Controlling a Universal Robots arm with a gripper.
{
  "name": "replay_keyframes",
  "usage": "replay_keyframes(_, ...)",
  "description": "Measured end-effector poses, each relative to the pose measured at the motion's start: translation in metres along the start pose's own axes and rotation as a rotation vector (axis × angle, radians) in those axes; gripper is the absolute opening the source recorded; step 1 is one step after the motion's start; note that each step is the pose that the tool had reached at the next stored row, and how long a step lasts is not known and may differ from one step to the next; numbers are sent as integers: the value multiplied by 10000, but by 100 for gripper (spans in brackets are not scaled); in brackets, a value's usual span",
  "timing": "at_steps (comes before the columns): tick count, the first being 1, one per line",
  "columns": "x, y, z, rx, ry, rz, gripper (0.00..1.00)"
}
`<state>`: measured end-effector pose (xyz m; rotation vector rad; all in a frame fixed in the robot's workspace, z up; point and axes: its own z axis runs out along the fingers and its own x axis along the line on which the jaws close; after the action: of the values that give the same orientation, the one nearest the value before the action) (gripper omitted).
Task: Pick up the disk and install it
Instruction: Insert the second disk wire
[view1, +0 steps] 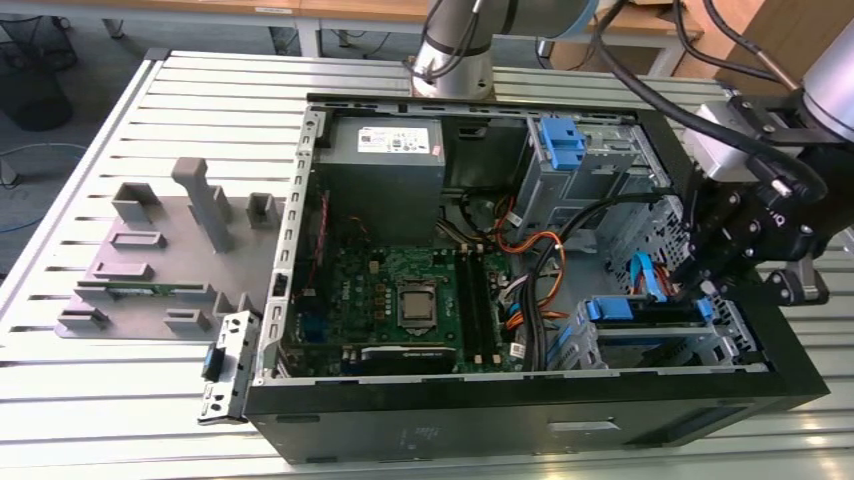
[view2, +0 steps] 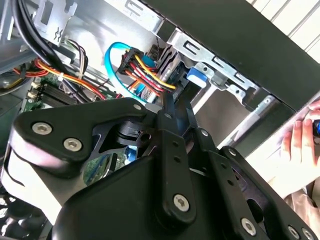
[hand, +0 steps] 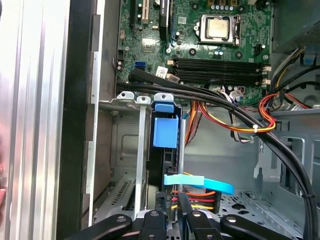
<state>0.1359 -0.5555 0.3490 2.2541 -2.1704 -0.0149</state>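
Blue-railed disk (hand: 165, 132) sits edgewise in its bay; rigid, weighty, shock-sensitive, best gripped by its edges. Tool (hand: 172, 200) nearly closed around it.

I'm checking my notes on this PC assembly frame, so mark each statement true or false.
1. The computer case lies open on a slatted table. True.
2. The gripper hovers over the grey fixture plate. False: it reaches into the case by the drive bays, at the exterior view's right.
3. The CPU socket on the motherboard carries a fan cooler. False: the socket is bare.
4. A blue-railed disk sits on edge in a bay slot. True.
5. A person's hand shows outside the case in the second wrist view. True.
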Motion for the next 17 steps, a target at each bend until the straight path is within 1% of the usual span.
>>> replay_keyframes(3,0,1,-76,2,1,0,24)
replay_keyframes(4,0,1,-92,3,1,0,24)
replay_keyframes(6,0,2,-94,20,-10,0,24)
replay_keyframes(7,1,4,-94,72,-25,2,24)
replay_keyframes(9,0,13,-97,227,-41,0,24)
replay_keyframes(10,0,16,-96,257,-43,0,24)
replay_keyframes(12,0,18,-95,263,-44,16,24)
replay_keyframes(17,-1,31,-92,264,-42,225,24)
